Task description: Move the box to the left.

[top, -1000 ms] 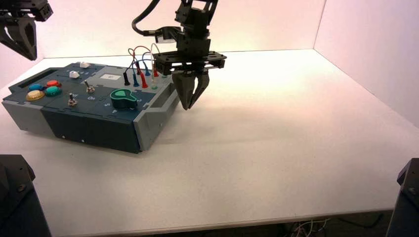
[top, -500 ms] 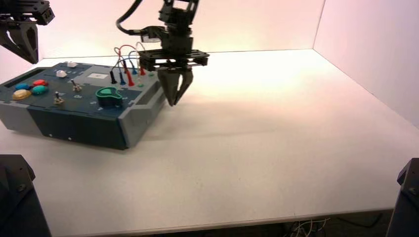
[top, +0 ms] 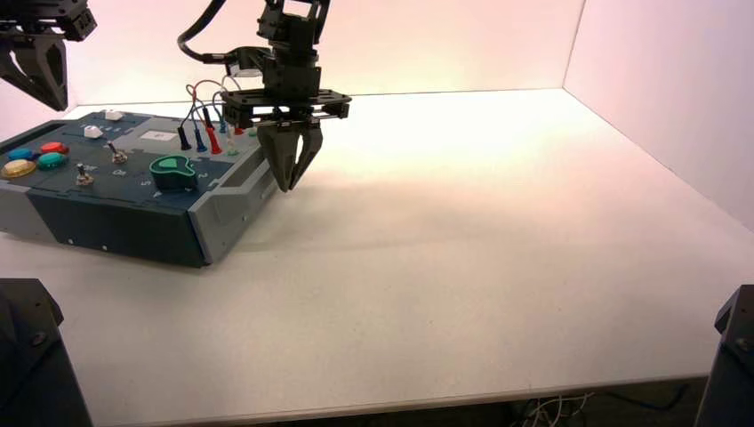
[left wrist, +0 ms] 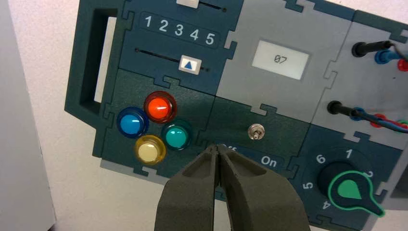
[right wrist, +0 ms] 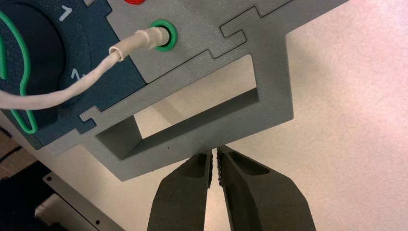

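Here, wires (right wrist: 89, 81) plugged into box (top: 116, 222), right gripper (top: 286, 189) closed beside right handle (right wrist: 192, 139), left gripper (left wrist: 217, 147) closed above box.

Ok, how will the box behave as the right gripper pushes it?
The box looks rigid, so it should slide as one piece. Its broad, flat shape makes tipping unlikely. With the right gripper at one end, it may swivel.

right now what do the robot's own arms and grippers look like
Both arms are black, with blocky joints and flat slotted plates. The left gripper and right gripper each have two dark grey fingers tapering to narrow tips. A thick black cable loops beside the right arm.
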Controlling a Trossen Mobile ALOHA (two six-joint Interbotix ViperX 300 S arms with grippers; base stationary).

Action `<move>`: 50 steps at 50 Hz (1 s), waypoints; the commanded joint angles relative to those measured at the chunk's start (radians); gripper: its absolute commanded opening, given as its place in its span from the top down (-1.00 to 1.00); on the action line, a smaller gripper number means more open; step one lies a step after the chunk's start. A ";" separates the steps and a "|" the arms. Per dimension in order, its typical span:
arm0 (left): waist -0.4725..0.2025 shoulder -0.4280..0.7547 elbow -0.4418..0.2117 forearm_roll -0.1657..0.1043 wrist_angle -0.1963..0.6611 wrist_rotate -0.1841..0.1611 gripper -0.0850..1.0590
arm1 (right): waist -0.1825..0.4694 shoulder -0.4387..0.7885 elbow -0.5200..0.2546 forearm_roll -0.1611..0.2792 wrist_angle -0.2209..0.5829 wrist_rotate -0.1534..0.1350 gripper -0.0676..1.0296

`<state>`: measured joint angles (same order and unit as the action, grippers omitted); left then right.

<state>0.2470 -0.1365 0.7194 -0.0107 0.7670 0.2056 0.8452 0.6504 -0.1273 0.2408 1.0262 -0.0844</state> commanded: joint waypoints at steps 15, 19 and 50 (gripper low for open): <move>-0.137 -0.049 -0.023 -0.011 0.020 0.003 0.90 | -0.106 -0.288 0.224 -0.029 -0.089 -0.003 0.76; -0.160 -0.063 -0.023 -0.012 0.029 0.003 0.90 | -0.126 -0.367 0.291 -0.044 -0.100 -0.002 0.77; -0.307 -0.238 0.008 -0.120 0.049 0.018 -0.03 | -0.224 -1.014 0.729 -0.160 -0.132 -0.003 -0.63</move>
<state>-0.0537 -0.3482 0.7332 -0.1197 0.8084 0.2209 0.6412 -0.2915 0.5706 0.0890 0.9020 -0.0828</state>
